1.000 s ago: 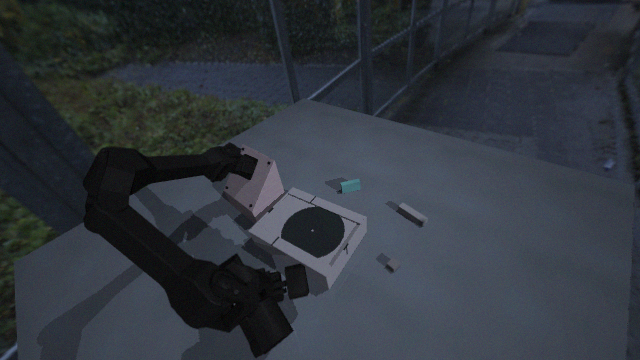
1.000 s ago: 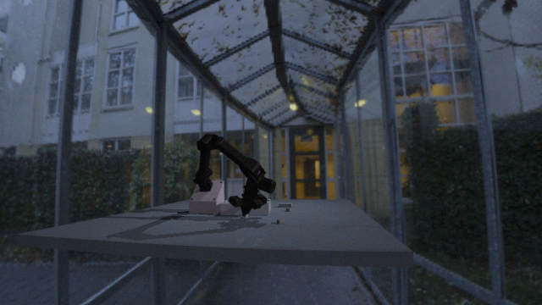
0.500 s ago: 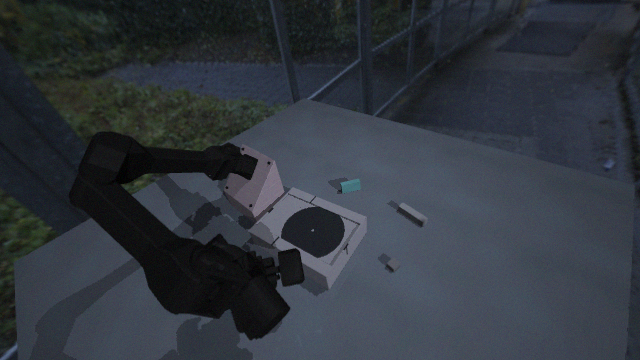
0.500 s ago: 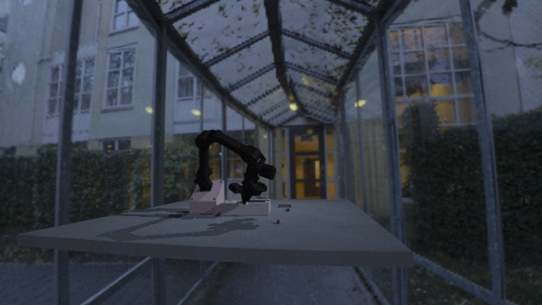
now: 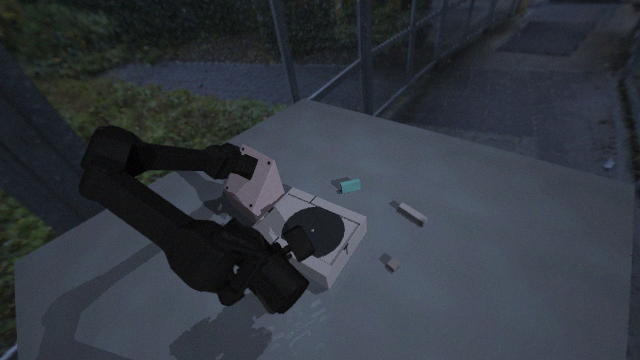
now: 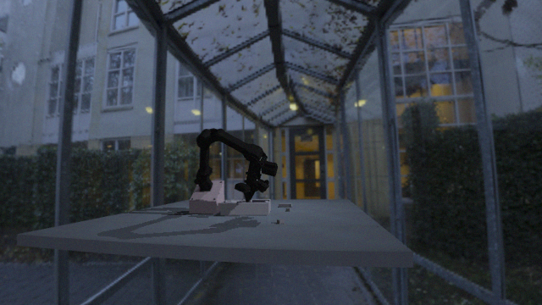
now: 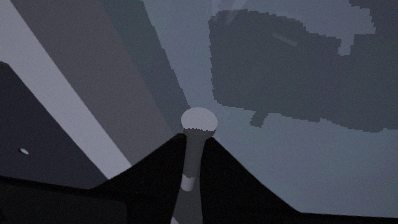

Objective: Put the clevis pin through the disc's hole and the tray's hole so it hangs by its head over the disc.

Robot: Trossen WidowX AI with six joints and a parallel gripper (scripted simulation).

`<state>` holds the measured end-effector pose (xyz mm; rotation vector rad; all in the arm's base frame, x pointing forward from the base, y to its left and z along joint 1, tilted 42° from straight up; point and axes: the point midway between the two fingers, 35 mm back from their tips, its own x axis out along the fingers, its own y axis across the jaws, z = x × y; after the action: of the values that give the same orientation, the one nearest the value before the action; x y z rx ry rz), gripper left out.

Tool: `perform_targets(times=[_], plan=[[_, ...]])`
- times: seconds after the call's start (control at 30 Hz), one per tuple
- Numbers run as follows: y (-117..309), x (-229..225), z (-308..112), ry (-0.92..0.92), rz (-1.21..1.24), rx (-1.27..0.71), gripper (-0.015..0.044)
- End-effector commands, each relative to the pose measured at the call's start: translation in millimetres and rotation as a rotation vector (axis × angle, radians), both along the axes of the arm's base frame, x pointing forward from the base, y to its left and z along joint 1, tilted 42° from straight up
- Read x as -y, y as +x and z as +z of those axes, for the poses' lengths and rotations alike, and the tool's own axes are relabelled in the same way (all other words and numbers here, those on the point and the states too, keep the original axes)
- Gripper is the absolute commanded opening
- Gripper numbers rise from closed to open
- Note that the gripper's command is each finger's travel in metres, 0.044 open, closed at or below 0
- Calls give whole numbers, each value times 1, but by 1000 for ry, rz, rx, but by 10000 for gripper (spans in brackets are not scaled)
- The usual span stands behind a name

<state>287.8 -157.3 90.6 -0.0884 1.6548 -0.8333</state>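
Top view, left to right: we log the arm's pinkish pedestal behind the gripper, up and left of it. We find the gripper pinching the steel clevis pin by its shank, head facing the wrist camera. Up and right of the gripper, we see the dark aluminium disc lying inside the rimmed tray, its small hole uncovered. Farther right of the gripper, we note a teal block, a small tan block and a pale bar.
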Motion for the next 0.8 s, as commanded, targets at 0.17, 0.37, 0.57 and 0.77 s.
perform_targets(times=[0.17, 0.37, 0.57, 0.77], plan=[[4, -20, -13, 45, 263, -133, 0], [5, -34, -21, 75, 445, -229, 0], [5, -48, -30, 102, 625, -328, 0], [5, -62, -38, 127, 803, -430, 0]])
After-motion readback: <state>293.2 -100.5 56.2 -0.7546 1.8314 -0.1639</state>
